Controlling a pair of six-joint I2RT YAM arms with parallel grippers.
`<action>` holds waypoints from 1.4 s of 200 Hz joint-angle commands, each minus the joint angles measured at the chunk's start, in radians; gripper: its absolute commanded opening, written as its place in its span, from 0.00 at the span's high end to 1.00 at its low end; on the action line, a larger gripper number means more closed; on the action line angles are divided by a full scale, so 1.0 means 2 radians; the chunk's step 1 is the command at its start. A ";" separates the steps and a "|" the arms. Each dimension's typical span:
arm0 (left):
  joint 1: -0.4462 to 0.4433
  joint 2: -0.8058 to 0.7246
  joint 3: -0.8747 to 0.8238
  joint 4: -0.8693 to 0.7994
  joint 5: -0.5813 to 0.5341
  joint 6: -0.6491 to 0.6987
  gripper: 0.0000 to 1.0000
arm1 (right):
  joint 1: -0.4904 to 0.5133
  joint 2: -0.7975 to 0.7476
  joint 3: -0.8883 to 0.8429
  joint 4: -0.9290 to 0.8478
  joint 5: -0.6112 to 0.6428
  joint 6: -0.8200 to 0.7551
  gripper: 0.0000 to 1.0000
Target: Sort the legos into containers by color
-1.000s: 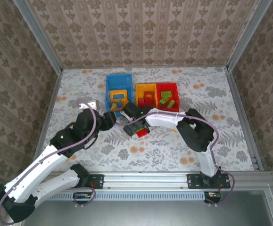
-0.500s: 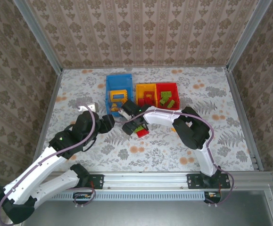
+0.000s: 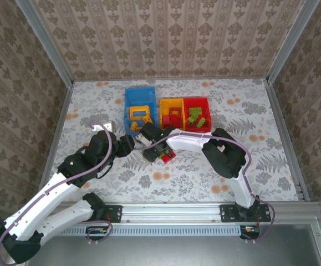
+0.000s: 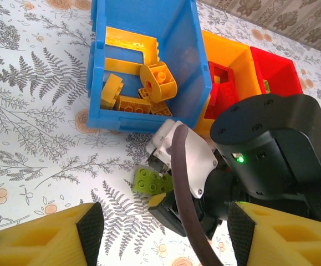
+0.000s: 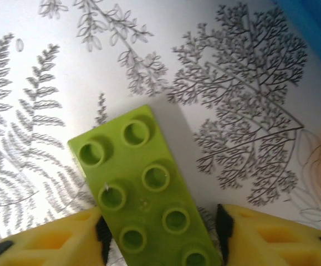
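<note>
Green, studded and oblong, the plastic lego brick [image 5: 149,194] lies flat on the fern-printed table cover [image 3: 271,166], just in front of the large blue plastic bin [image 4: 177,50]. The right gripper [image 5: 159,235] straddles it. One yellow pad presses a long side and the other sits at most a sliver off, so I cannot tell whether the pinch is firm yet.

Against the frames of a second ago, this gripper has slid leftward along the front of the bins, away from the small red brick [image 3: 167,156], and its fingers have drawn in from a wide spread. I judge that the pick of this brick is under way, with the lift yet to come.

Green pieces already lie in the small red bin [image 3: 196,100], red ones in the yellow-orange bin [image 3: 171,102] and yellow ones in the blue bin, so the red bin looks like this brick's home.

Close by, the left gripper [image 4: 164,233] hovers with fingers spread and empty, facing the same spot. It has barely shifted.
</note>
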 commanded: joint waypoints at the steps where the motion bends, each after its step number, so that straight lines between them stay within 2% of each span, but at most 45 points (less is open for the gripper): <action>1: -0.002 -0.019 0.001 -0.024 -0.014 -0.003 0.36 | 0.004 -0.017 -0.006 -0.006 -0.005 0.016 0.52; 37: -0.002 -0.057 -0.001 -0.086 -0.046 -0.037 0.36 | 0.009 -0.011 -0.007 0.006 -0.014 0.033 0.67; 57: -0.002 -0.089 -0.010 -0.145 -0.066 -0.073 0.35 | 0.011 -0.031 -0.018 0.013 -0.014 0.044 0.71; 91: 0.008 -0.136 -0.022 -0.205 -0.068 -0.103 0.34 | 0.011 -0.111 -0.058 0.035 -0.004 0.068 0.75; 120: 0.017 -0.135 -0.014 -0.182 -0.038 -0.080 0.33 | -0.007 -0.200 -0.097 0.041 0.026 0.089 0.79; 152: 0.017 -0.054 0.022 -0.103 0.027 -0.029 0.33 | -0.104 -0.290 -0.141 0.026 0.033 0.134 0.81; 176: -0.009 0.038 0.060 -0.031 0.056 -0.004 0.33 | -0.179 -0.305 -0.148 0.006 0.041 0.153 0.81; 214: -0.076 0.182 0.145 0.038 0.032 0.042 0.33 | -0.254 -0.240 -0.093 -0.021 0.027 0.177 0.81; 250: -0.118 0.281 0.196 0.069 0.030 0.060 0.32 | -0.283 -0.148 -0.018 -0.040 0.002 0.185 0.79; 280: -0.138 0.328 0.212 0.070 0.027 0.068 0.32 | -0.296 -0.084 0.033 -0.062 -0.019 0.187 0.77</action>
